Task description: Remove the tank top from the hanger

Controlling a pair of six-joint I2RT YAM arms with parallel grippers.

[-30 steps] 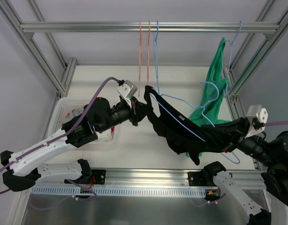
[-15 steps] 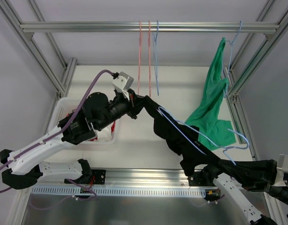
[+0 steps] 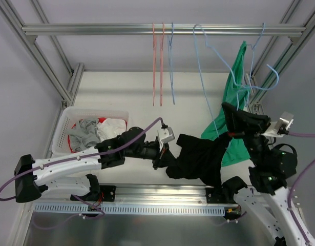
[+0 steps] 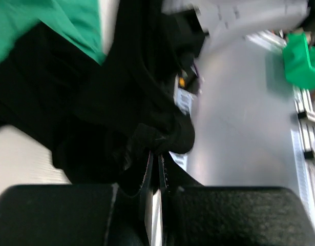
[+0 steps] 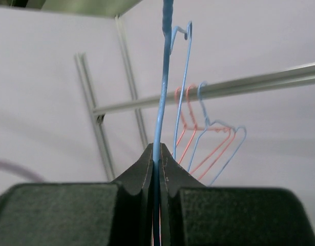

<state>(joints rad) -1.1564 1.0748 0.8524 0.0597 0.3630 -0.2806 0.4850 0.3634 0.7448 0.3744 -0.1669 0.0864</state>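
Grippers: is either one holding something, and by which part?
The left gripper pinches a bunched fold of the tank top. The right gripper clamps the hanger by its bare wire.

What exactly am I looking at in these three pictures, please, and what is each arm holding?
These are two robot arms bolted at the near edge of a white table. The wide picture looks down from above and behind them. The other two come from a camera on each wrist, looking along its fingers. The left gripper is shut on a black tank top, low over the table. The right gripper is shut on a thin blue wire hanger, held up toward the metal rail. A white basket of clothes stands at the left. A green garment and spare hangers hang from the rail.
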